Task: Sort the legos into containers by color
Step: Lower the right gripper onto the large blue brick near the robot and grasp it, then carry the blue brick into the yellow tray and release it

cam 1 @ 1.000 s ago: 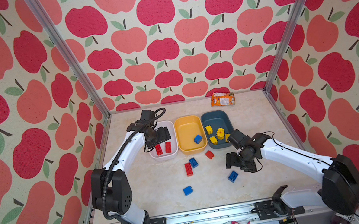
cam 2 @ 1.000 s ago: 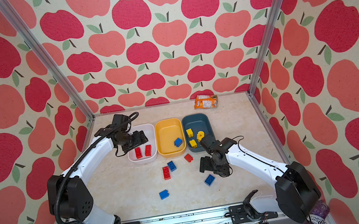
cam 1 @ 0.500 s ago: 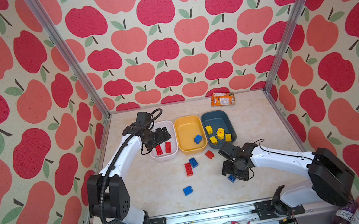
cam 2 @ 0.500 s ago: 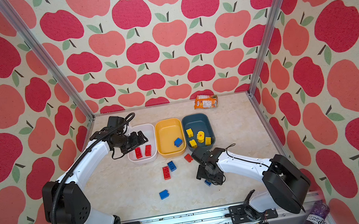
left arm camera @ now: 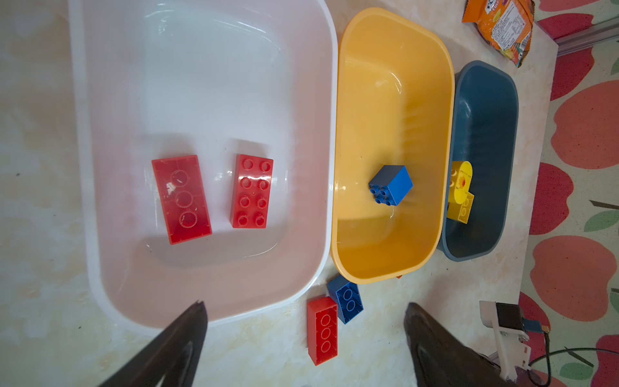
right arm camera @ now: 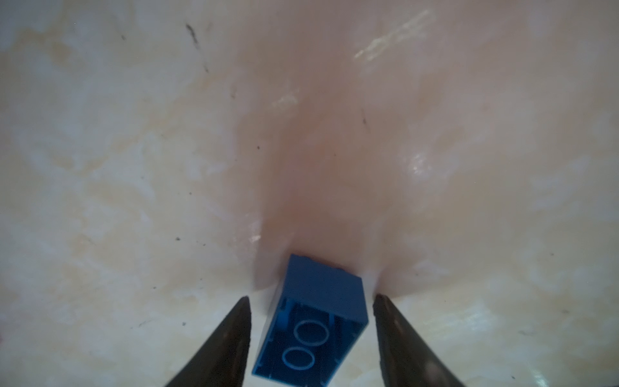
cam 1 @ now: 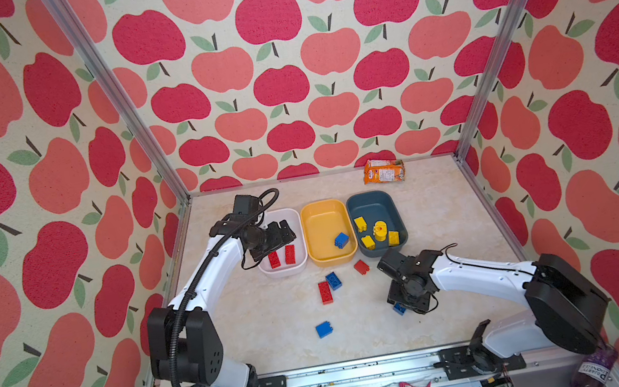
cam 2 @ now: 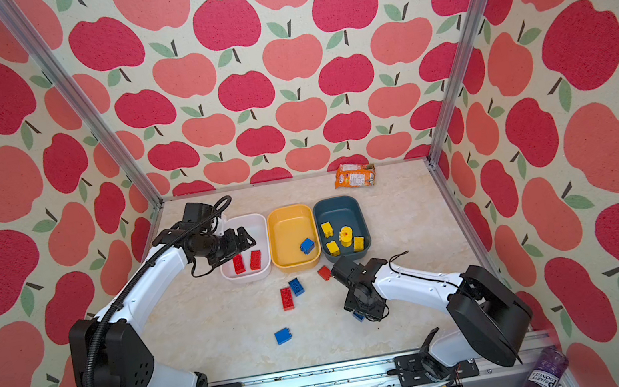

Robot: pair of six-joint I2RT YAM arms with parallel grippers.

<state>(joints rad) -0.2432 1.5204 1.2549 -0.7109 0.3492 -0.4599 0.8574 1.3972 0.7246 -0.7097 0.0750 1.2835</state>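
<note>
Between the jaws of the right gripper (right arm camera: 310,298) sits a blue brick (right arm camera: 311,321), its hollow underside facing the wrist camera, resting on the pale marbled table (right arm camera: 134,167). The jaws stand apart and straddle it, with a thin strip of table showing on each side, so nothing is gripped. In both top views this gripper points down at the table and only a corner of the brick peeks out from under it.

The left gripper (left arm camera: 305,304) hovers with its jaws spread wide and empty. Just past one fingertip begins the white tub (left arm camera: 83,167), which holds two long red bricks, one studs-up (left arm camera: 253,191) and one upside down (left arm camera: 181,199). Between the fingertips, on the table, a loose long red brick (left arm camera: 322,330) lies just beside a second blue brick (left arm camera: 346,298). Ahead of the other finger is the yellow tub (left arm camera: 385,83), rim to rim with the white one, holding a blue cube brick (left arm camera: 390,184). Beyond it, the dark blue-grey tub (left arm camera: 485,117) holds yellow pieces, among them a rounded yellow piece (cam 1: 380,229) with a red dot.

Between the two grippers, nearer the right one, lies a small red brick (cam 1: 361,267). A lone blue brick (cam 1: 324,329) rests well apart from both. An orange snack packet (cam 1: 384,170) lies far beyond the tubs.
</note>
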